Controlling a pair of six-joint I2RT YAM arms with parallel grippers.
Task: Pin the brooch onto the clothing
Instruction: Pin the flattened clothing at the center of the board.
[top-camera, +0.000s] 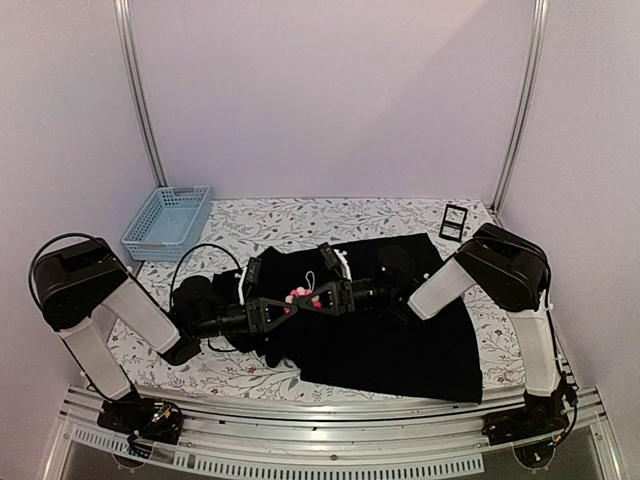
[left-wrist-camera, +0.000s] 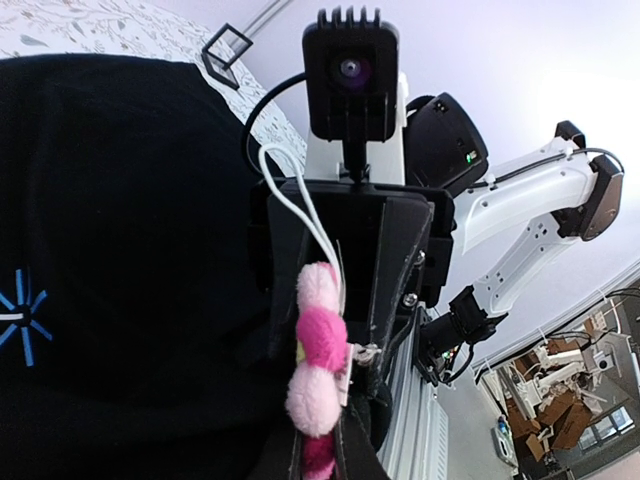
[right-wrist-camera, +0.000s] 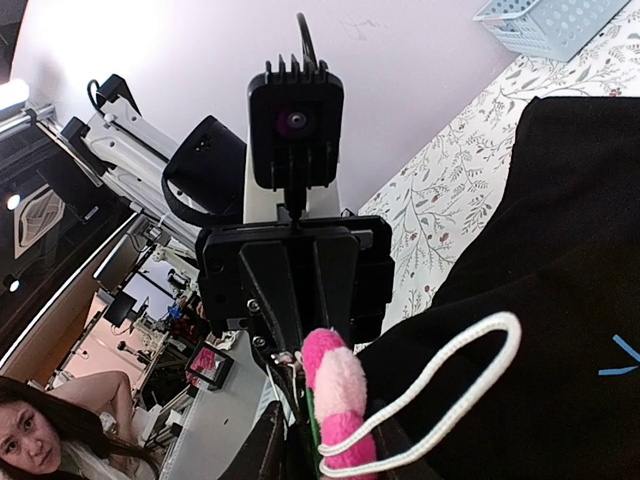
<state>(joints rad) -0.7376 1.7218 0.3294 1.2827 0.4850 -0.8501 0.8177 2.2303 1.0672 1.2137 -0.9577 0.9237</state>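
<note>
Evidently the left gripper (top-camera: 288, 307), from nine o'clock, clamps the brooch (top-camera: 303, 296) over the clothing (top-camera: 400, 340), probably steadying it for the right gripper (top-camera: 322, 299) at three o'clock. Whether that one grips, I cannot tell.

Left gripper (top-camera: 285, 309) and right gripper (top-camera: 322, 300) apparently both touch the brooch (top-camera: 300, 295) above the clothing (top-camera: 400, 340).

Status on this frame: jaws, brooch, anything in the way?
Left jaws shut on brooch. Right jaws around it, grip unclear. Brooch over shirt. White cord loops alongside.
</note>
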